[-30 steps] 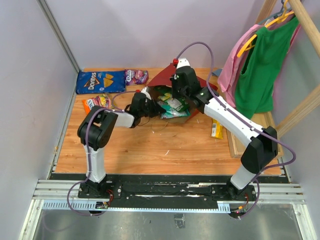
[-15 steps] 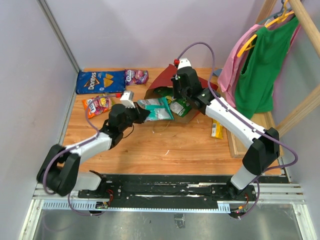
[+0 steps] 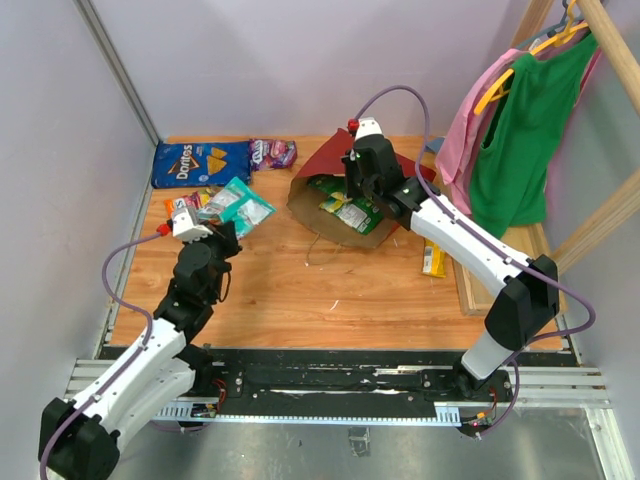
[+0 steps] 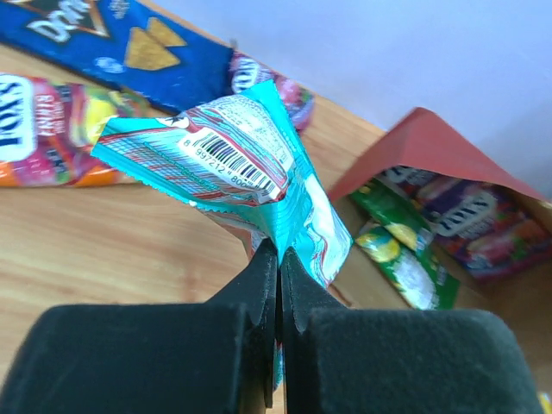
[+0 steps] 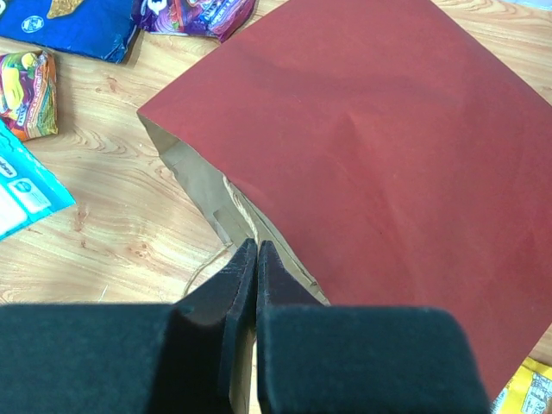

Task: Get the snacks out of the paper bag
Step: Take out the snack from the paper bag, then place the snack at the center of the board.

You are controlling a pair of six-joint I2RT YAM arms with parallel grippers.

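Over on the left side of the table, the left gripper is holding a teal packet up off the wood. Its fingers are pressed together on the packet's lower edge. From the left wrist camera the packet is showing its printed back, with a white barcode panel and digits too small to read with confidence.

Behind it, the big blue bag of chips is lying flat against the back wall, the word Doritos plain in white. Just beside that is a purple candy bag. An orange-pink packet is lying on the wood under the teal one, lettering ending in "OX'S" showing at its left end.

Across at the middle, the right gripper is pinching the top edge of the paper bag, and the jaws are closed on the brown rim. The right wrist camera is looking down over the red outer side, with the fingertips meeting on the kraft lip next to a thin paper loop handle.

The bag is lying on its side, its mouth gaping towards the left arm. Snacks are sitting inside: a green packet near the opening and a purple packet reading FOX'S deeper in. A yellow bar is lying on the table to the right of the bag, apart from it.
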